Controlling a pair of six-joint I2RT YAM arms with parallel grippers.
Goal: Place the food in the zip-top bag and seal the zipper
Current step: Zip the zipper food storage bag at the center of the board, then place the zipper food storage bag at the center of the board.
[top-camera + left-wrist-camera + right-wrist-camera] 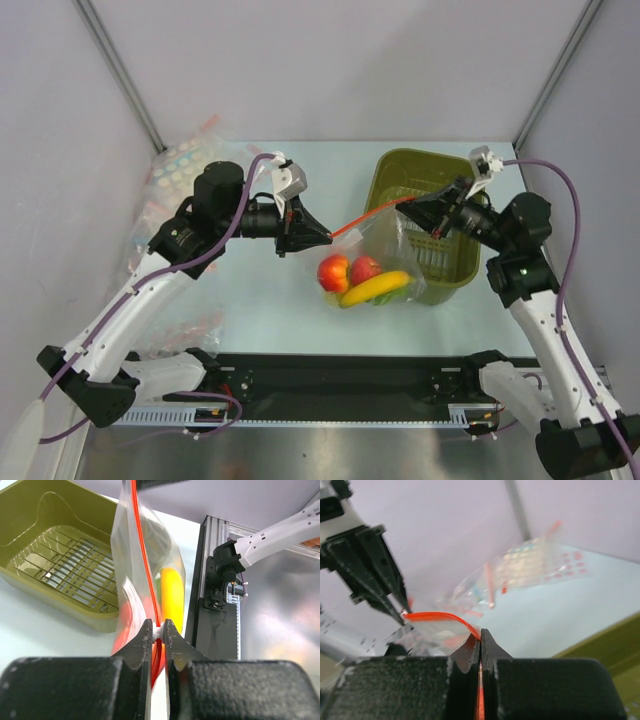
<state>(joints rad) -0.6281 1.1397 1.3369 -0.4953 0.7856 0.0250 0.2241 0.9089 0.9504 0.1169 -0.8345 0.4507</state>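
The left claw [159, 630] is pinched narrow on one end of the zipper [370, 217]. The right claw [480, 641] is clamped tight on the other end. Between them the strip runs stretched in a line above the middle of the surface [260, 290]. That tension likely keeps the mouth straight and its two lips lined up, so that they can be pressed together.

The bag [390, 240] hangs below the strip, just beside the basket's [400, 160] left near corner. The food sits in its bottom: two red fruits [333, 272] and a banana [375, 288], with a bit of green beside it. Their weight pulls the film down and away from the mouth, which helps.

Loading looks done. Whether the zipper is closed along its whole length cannot be told. Spare bags [180, 165] lie at the far left corner, well apart.
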